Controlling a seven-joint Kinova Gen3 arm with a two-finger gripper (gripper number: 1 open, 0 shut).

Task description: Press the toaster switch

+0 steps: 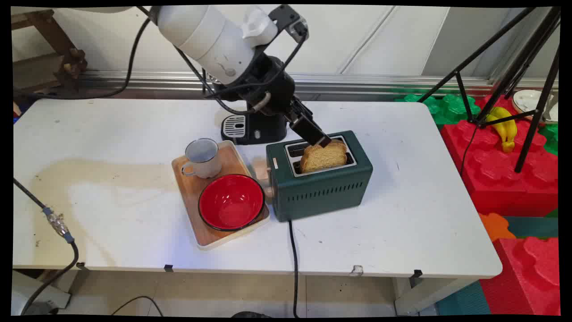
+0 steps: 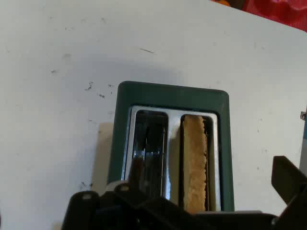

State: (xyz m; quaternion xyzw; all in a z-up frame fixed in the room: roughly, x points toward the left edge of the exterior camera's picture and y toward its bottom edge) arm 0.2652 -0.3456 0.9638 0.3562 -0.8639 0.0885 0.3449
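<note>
toast (image 1: 324, 156) | upright in toaster (image 1: 319, 181) near slot, half out | claw (image 1: 322, 142) at its top edge, fingers spread wide in hand view, touch unclear | tray (image 1: 210, 232) with mug (image 1: 203, 157), bowl (image 1: 231, 202) left, on bench (image 1: 402, 214)

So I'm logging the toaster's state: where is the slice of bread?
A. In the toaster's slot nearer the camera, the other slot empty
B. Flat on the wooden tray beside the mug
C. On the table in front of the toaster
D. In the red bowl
A: the slice of bread stands in the green toaster's near slot; the hand view shows the other slot empty.
</note>
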